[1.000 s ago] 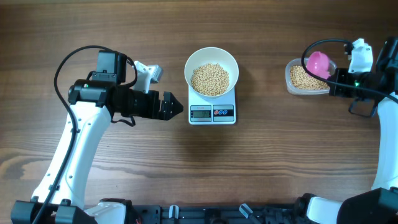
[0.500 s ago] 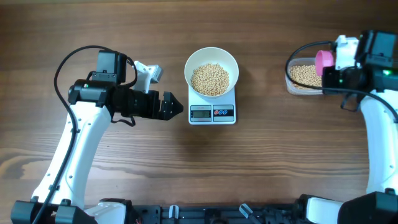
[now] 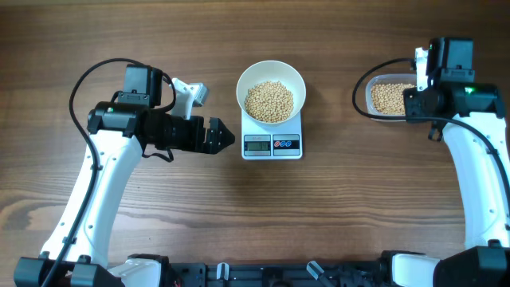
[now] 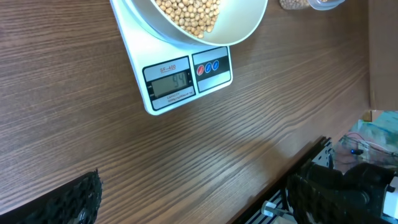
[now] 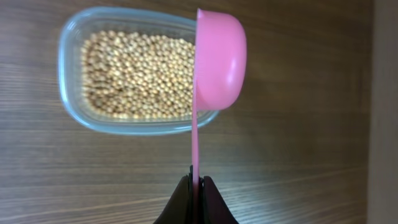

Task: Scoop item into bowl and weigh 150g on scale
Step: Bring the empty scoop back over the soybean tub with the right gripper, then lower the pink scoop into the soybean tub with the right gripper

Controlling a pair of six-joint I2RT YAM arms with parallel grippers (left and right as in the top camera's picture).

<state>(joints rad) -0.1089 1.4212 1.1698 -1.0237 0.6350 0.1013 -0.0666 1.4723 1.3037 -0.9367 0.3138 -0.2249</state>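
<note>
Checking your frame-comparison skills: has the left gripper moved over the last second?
No. In the overhead view the left gripper stays open, just left of the scale.

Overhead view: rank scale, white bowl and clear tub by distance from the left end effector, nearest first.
From the left end effector:
1. scale, directly ahead of its fingertips, centre of frame.
2. white bowl, sitting on the scale, a little further back.
3. clear tub, far across at the frame's right side.
</note>
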